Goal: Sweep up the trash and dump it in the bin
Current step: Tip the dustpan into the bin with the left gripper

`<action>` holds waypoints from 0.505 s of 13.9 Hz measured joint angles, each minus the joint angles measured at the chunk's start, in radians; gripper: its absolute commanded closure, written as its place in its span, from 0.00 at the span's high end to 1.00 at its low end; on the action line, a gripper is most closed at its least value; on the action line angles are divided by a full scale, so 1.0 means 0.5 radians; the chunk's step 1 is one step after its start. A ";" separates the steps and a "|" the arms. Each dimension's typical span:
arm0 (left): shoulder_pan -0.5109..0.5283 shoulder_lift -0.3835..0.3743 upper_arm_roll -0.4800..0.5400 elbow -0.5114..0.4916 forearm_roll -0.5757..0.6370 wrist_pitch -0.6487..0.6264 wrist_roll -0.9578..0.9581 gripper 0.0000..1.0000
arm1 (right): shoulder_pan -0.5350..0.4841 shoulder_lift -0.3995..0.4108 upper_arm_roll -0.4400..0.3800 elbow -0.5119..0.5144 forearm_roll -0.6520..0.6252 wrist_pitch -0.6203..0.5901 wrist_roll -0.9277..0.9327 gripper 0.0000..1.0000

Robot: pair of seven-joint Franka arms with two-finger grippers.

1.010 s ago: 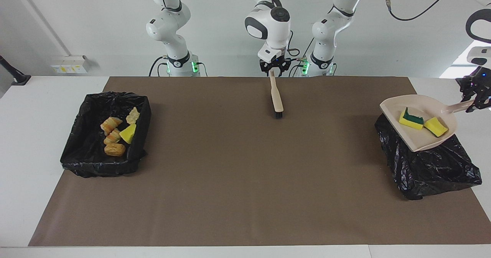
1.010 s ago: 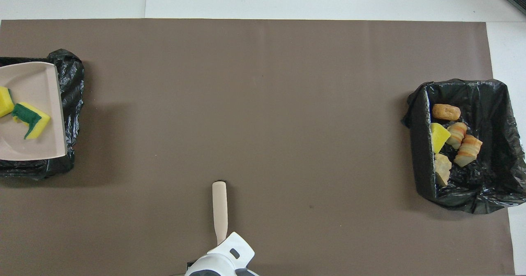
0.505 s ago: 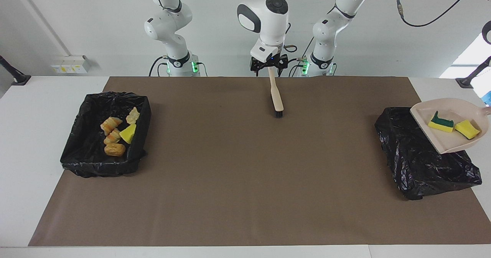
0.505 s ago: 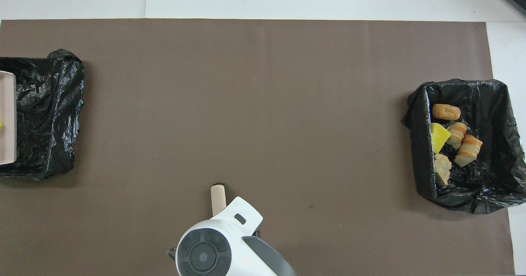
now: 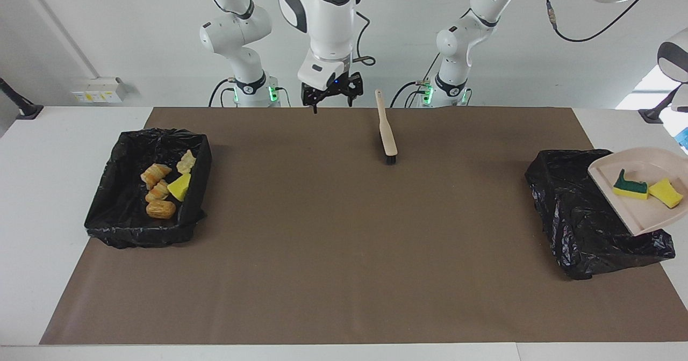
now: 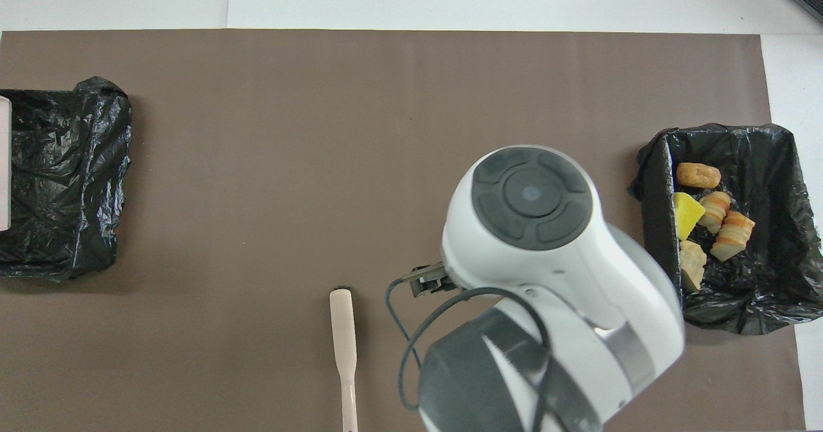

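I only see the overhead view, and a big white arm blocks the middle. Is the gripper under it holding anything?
Observer: No. The right gripper is open and empty, up in the air beside the brush.
Operator: Where's the dustpan? I see just a sliver.
Observer: The dustpan hangs tilted over the black-lined bin at the left arm's end.
Operator: Anything in it?
Observer: Two yellow sponge chunks, one with a green top.

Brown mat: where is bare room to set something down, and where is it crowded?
Bare mat lies between the two bag-lined bins, farther from the robots than the brush. Crowded: trash fills one bin; the dustpan with sponges hangs over the other.
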 measured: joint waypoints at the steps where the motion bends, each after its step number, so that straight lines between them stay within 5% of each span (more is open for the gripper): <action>1: -0.036 0.002 0.000 0.000 0.066 -0.002 -0.085 0.00 | -0.093 -0.002 -0.007 0.020 -0.038 -0.005 -0.156 1.00; 7: -0.180 0.004 -0.002 0.002 0.540 -0.033 -0.248 0.00 | -0.607 -0.017 -0.019 0.106 -0.084 -0.006 -0.430 1.00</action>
